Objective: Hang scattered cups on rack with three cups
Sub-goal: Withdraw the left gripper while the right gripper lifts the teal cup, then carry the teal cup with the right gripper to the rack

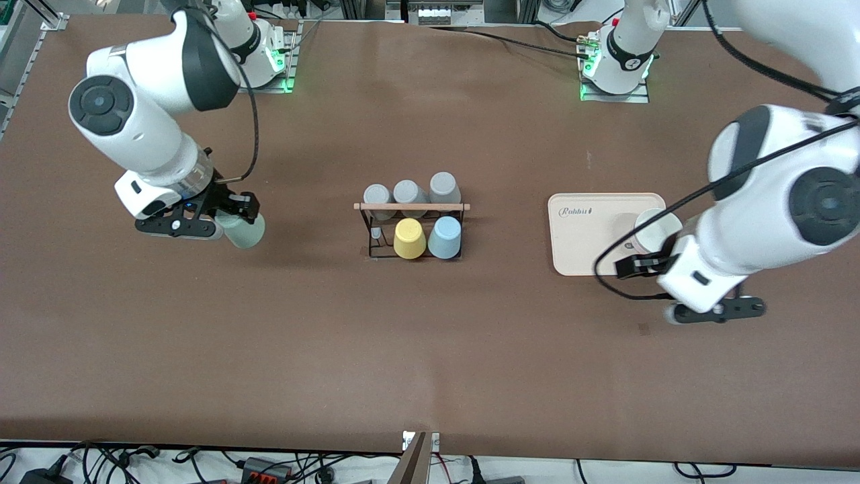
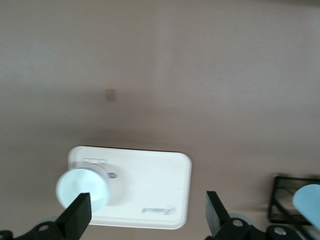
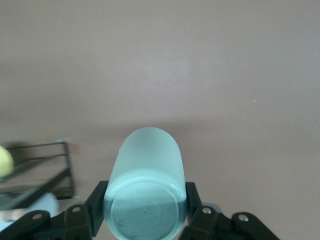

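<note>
At frame left the right gripper point(image 1: 236, 216) fingers clasp the mint cup point(image 1: 244, 230); carry it level to the rack point(image 1: 411, 222) peg, while the left gripper point(image 1: 712, 310), fingers spread, is on the move at right.

"Rabbit" in script on the cream tray point(image 1: 584, 242), one corner.

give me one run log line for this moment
right tool: shut on pale mint green tapered cup | left tool: open by cream tray | black wire rack: five cups

Glossy white arms, black joint caps, black cables, green-lit bases
</note>
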Available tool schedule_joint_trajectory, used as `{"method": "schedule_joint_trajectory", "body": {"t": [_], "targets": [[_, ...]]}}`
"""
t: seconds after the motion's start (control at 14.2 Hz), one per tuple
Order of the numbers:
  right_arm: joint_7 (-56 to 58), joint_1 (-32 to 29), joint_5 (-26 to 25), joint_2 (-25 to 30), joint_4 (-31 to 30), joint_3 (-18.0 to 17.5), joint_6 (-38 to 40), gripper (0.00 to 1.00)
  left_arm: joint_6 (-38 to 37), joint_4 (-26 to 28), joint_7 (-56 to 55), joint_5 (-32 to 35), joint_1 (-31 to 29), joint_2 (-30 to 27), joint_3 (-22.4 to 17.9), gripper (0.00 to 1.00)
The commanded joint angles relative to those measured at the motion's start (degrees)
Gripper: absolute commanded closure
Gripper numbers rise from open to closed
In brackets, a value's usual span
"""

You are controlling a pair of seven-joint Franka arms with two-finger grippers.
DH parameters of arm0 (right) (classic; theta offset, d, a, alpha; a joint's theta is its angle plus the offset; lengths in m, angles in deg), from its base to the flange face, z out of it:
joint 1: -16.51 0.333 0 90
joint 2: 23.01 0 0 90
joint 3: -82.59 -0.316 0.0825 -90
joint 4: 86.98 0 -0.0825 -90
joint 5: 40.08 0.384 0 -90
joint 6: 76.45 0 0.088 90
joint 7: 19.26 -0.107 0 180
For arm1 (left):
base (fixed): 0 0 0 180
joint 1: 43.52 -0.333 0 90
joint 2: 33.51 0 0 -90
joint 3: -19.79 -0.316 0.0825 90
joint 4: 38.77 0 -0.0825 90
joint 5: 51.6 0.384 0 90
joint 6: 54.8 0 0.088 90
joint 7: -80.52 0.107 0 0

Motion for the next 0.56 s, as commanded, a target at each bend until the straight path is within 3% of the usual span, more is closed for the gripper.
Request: {"method": "schedule_joint_trajectory", "body": {"t": [0.0, 0.14, 0.49], "targets": [[-7.17, 3.46, 0.16, -2.79, 5.5, 0.36, 1.45, 0.73, 1.51, 6.56, 7.28, 0.54, -0.97, -7.17, -4.1, 0.0], [-11.13, 6.19, 0.25, -3.93, 8.23, 0.36, 1.36, 0.73, 2.05, 8.66, 12.12, 0.1, -1.84, -10.6, -6.93, 0.0], [-15.45, 9.8, 0.77, -9.91, 15.09, 0.36, 1.27, 0.73, 2.05, 16.83, 12.49, -6.14, -6.51, -19.12, -7.02, 0.0]]}}
